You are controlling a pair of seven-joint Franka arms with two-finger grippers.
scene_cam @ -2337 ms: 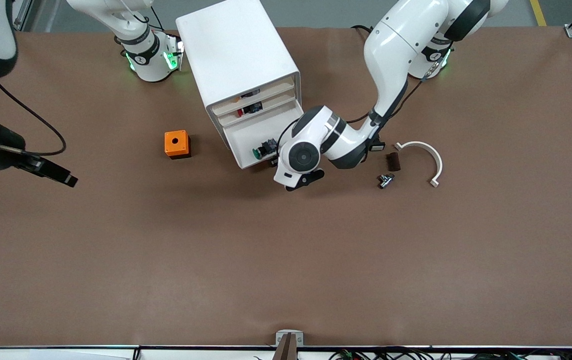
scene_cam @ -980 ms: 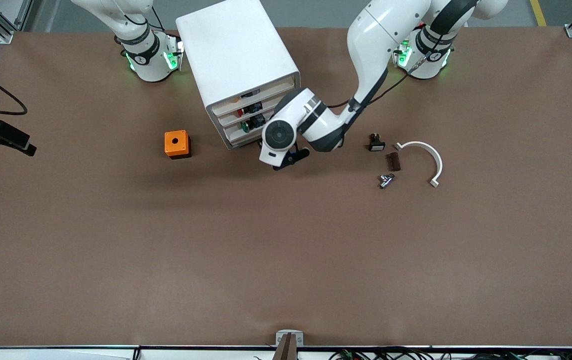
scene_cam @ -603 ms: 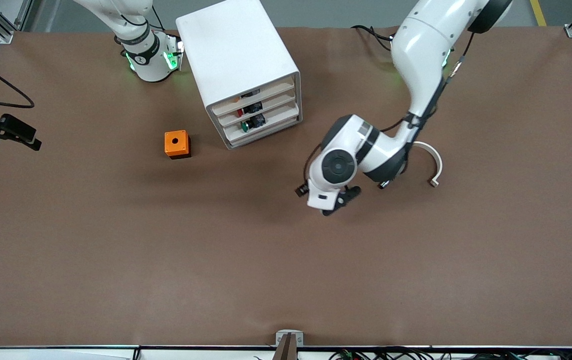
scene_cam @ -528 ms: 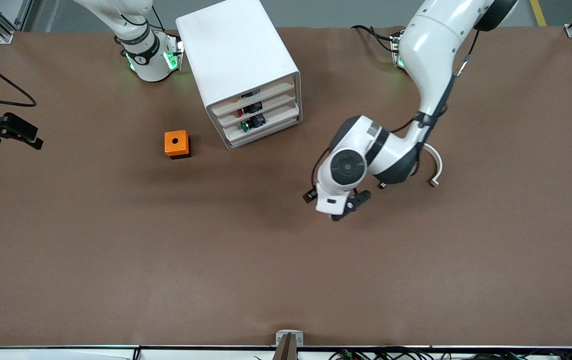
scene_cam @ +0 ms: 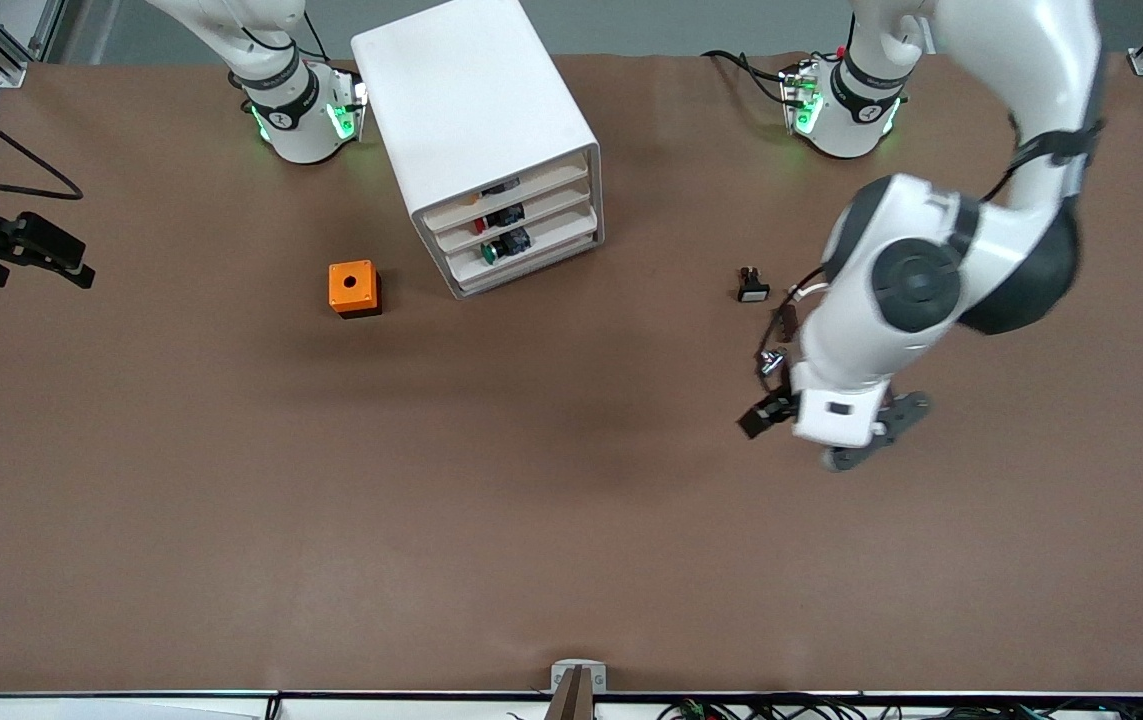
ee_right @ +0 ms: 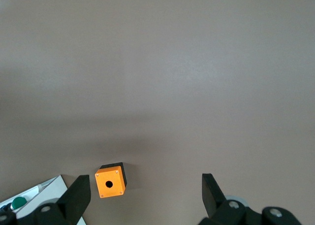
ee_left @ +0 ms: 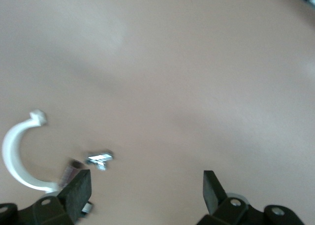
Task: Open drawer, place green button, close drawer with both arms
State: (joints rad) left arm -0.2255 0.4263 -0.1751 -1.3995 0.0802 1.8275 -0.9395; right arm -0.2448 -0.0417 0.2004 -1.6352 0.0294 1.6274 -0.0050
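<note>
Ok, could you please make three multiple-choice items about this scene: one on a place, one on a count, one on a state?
1. Where is the green button?
A. On the table beside the orange cube
B. In the third drawer of the white cabinet
C. In the left gripper

2. How many drawers does the cabinet have?
A. Two
B. Three
C. Six

3. What is the state of the third drawer?
A. Pushed in
B. Pulled fully out
C. Removed

Answers: 1 B, its green cap shows in that drawer. 2 B, three fronts are stacked. 3 A, its front is level with the others; both grippers, the right gripper too, are open and empty.
</note>
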